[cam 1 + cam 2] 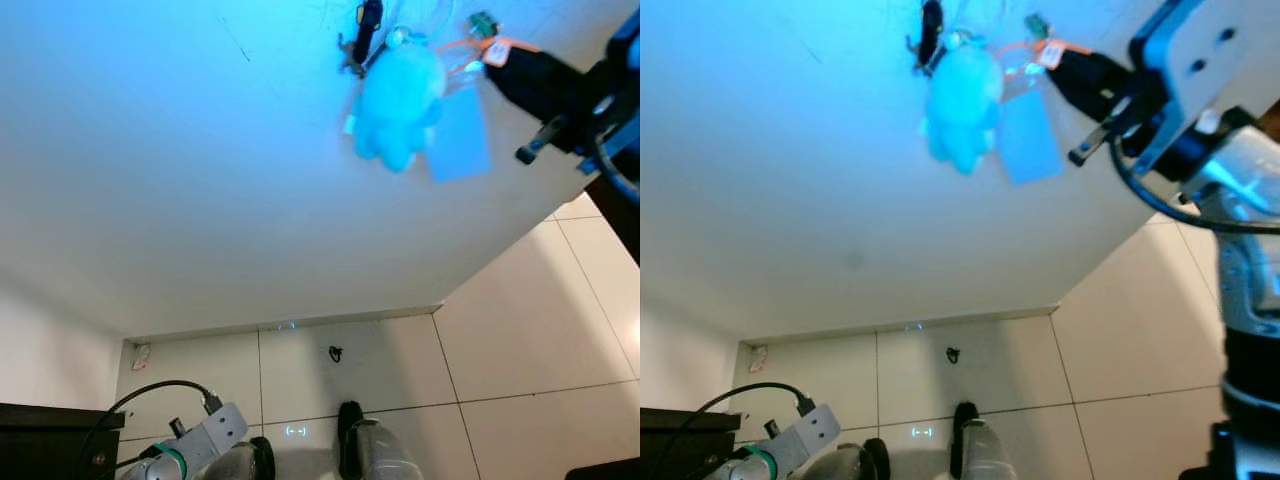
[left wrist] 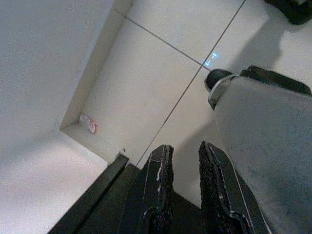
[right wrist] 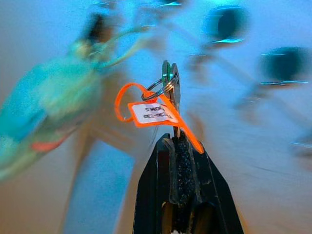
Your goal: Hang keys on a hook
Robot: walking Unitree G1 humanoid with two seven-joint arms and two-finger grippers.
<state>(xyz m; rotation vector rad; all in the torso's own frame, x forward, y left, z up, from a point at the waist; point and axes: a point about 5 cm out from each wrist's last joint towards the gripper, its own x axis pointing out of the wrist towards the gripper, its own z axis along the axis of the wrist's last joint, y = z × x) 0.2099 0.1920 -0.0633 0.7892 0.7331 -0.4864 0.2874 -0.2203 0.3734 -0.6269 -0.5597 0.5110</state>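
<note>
My right gripper (image 3: 175, 140) is raised to the wall and shut on a key. The bunch of keys (image 3: 169, 80) sticks up from its fingertips on a ring with an orange tag (image 3: 151, 113). In the left eye view the keys (image 1: 483, 22) are just right of a pale blue plush toy (image 1: 398, 100) and a blue card (image 1: 458, 135). The toy hangs from a black hook (image 1: 365, 30) high on the wall. Two dark blurred hooks (image 3: 224, 24) lie beyond the keys, apart from them. My left gripper (image 2: 184, 161) hangs idle by my leg, open and holding nothing.
The white wall (image 1: 200, 180) meets a pale tiled floor (image 1: 520, 330) at a baseboard. A black cabinet (image 1: 40, 440) stands at lower left. A small dark object (image 1: 335, 353) and a red-white scrap (image 1: 140, 352) lie on the floor near the wall.
</note>
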